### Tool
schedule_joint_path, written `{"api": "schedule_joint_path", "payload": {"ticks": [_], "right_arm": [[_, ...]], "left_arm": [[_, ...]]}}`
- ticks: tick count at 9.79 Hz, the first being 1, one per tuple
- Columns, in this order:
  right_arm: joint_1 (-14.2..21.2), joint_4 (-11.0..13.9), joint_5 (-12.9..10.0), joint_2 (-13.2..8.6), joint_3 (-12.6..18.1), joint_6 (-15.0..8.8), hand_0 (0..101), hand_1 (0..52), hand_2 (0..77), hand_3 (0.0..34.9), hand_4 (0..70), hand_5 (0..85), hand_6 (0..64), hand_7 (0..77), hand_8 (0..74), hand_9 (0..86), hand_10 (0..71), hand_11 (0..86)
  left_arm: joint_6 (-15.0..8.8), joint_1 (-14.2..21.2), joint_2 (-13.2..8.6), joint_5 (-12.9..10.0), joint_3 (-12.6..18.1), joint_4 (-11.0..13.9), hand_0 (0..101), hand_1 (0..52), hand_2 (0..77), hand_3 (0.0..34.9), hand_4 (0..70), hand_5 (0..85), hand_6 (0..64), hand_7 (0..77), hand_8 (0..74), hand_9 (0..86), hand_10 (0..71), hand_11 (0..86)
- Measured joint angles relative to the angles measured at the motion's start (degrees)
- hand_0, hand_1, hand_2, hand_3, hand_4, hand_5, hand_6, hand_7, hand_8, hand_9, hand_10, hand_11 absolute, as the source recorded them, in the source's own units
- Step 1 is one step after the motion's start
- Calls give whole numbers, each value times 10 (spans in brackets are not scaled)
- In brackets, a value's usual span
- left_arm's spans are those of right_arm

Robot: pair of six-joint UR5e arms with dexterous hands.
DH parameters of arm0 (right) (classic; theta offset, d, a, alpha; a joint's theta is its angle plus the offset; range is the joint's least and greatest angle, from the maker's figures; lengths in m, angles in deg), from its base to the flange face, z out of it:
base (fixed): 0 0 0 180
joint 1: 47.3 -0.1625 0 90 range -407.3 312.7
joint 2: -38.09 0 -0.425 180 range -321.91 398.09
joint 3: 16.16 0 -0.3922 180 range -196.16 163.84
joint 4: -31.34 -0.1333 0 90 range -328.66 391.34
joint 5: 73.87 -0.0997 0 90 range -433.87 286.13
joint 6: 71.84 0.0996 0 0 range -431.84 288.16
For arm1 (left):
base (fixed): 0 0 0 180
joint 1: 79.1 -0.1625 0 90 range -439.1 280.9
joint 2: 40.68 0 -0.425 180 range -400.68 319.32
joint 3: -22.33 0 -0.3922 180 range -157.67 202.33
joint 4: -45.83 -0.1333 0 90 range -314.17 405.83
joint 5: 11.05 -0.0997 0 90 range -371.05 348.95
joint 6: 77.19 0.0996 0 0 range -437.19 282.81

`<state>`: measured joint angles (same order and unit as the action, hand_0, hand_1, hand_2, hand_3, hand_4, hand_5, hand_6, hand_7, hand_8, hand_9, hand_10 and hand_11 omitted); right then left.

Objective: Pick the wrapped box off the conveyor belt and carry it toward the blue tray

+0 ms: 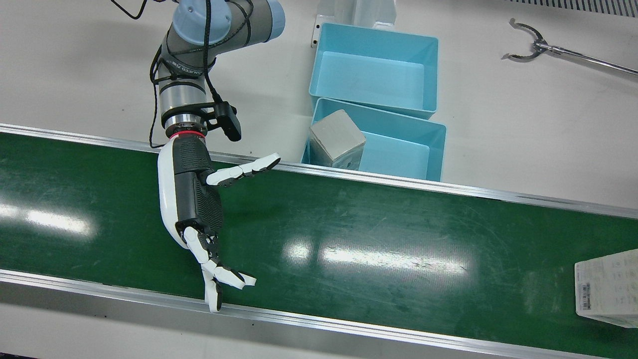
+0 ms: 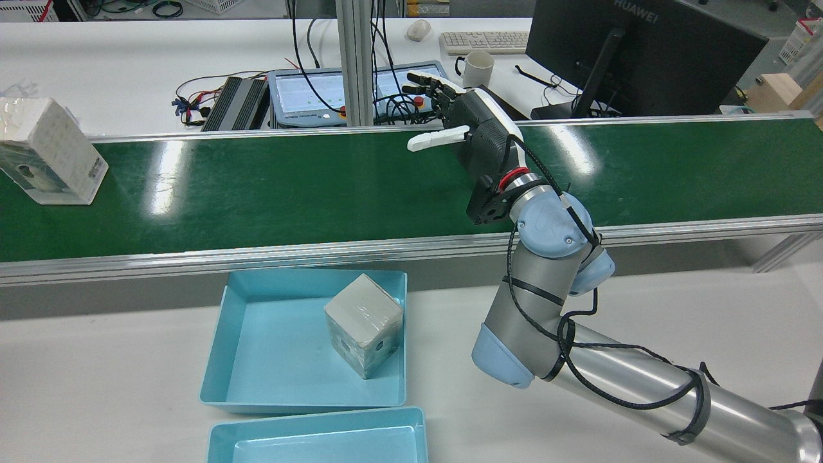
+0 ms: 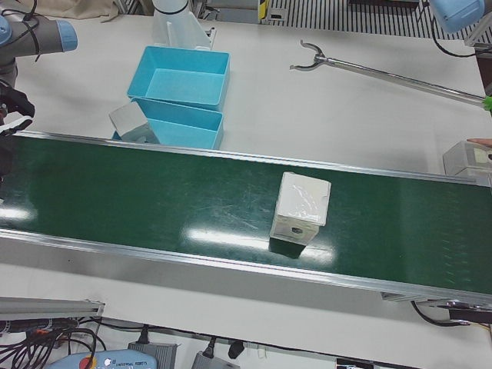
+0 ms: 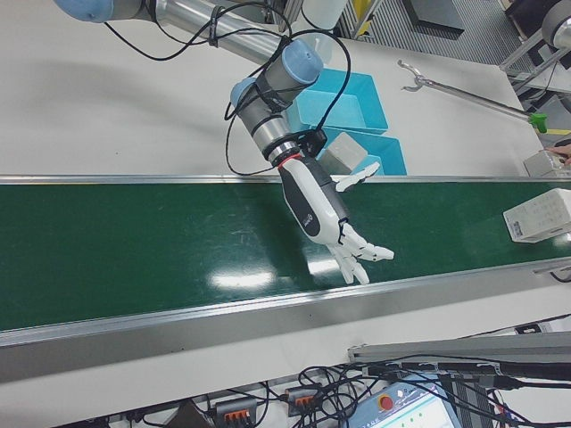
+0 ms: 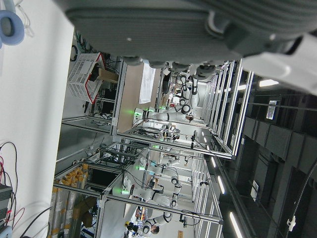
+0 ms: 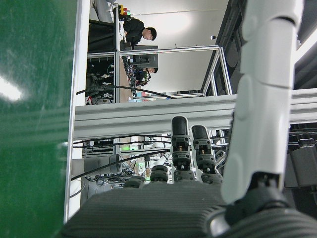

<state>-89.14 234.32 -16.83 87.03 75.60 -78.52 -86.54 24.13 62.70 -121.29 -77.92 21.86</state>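
The wrapped box [image 1: 608,286] is white and film-wrapped. It stands on the green conveyor belt [image 1: 374,239] at the front view's right edge, partly cut off; it also shows in the rear view [image 2: 48,151] and the left-front view [image 3: 301,204]. My right hand [image 1: 192,199] is open and empty, stretched low across the belt with fingers spread, far from the box; it also shows in the rear view [image 2: 472,132]. The blue tray [image 2: 257,347] beside the belt holds another, grey wrapped box [image 2: 364,325]. My left hand [image 5: 163,25] shows only its palm edge, holding nothing.
A second blue tray [image 1: 374,75] sits behind the first, away from the belt. A long metal grabber tool [image 1: 528,47] lies on the white table. Aluminium rails [image 1: 349,174] edge the belt. A monitor, a mug and cables stand beyond the belt in the rear view.
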Motion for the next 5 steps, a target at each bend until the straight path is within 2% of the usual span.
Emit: {"api": "schedule_joint_path", "payload": {"ticks": [5], "right_arm": [[0,0,0,-1,0,0,479,115,16,0,158,175,98,251,27,54,0,11]], "left_arm": [[0,0,0,0,0,0,0,0,11,0,0,11,5,5,11,5,5,5]]}}
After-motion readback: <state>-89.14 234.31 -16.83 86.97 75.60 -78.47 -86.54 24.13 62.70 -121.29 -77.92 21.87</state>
